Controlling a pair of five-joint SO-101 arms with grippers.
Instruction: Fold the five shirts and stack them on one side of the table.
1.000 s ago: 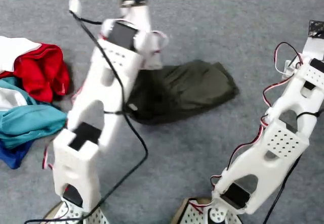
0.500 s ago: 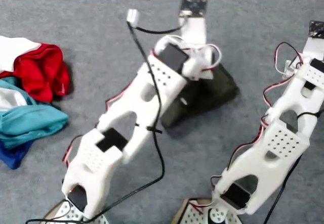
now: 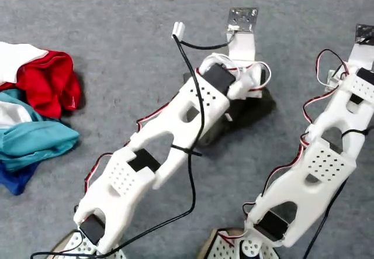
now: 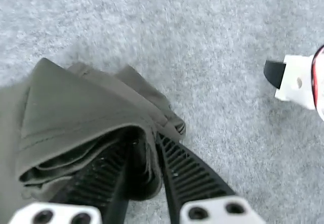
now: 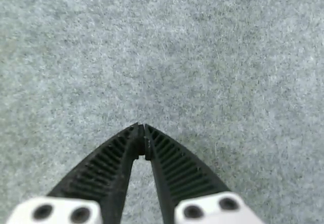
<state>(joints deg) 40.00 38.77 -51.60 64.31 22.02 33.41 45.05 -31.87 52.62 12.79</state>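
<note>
Pile (image 3: 41, 104): well left of the olive shirt, at the table's edge. It is a heap of red, white, teal and blue shirts, all soft, crumpled and loose. None looks folded, so they are probably waiting their turn.
Table (image 3: 117, 37): flat, with a grey, felt-like nap. The cloth should slide over it only with some drag.
Left arm (image 3: 163, 148): white plastic links stretched on a slant toward the olive shirt, covering the shirt's left part in the high view.
Left claw (image 4: 144, 148): black ribbed fingers pinch a bunched edge of the olive shirt, with several layers gathered between them. This looks like a hold for pulling a fold over or dragging the shirt.
Olive shirt (image 4: 76, 113): mid-table, a matte, limp weave doubled into layers, with one pointed corner and a stitched hem showing. It looks part-folded and is not yet stacked at a side.
Right claw (image 5: 142, 133): right of the olive shirt and well apart from it, over bare table. The ribbed fingers are pressed together at the tips with nothing between them. It is likely parked clear of the fold.
</note>
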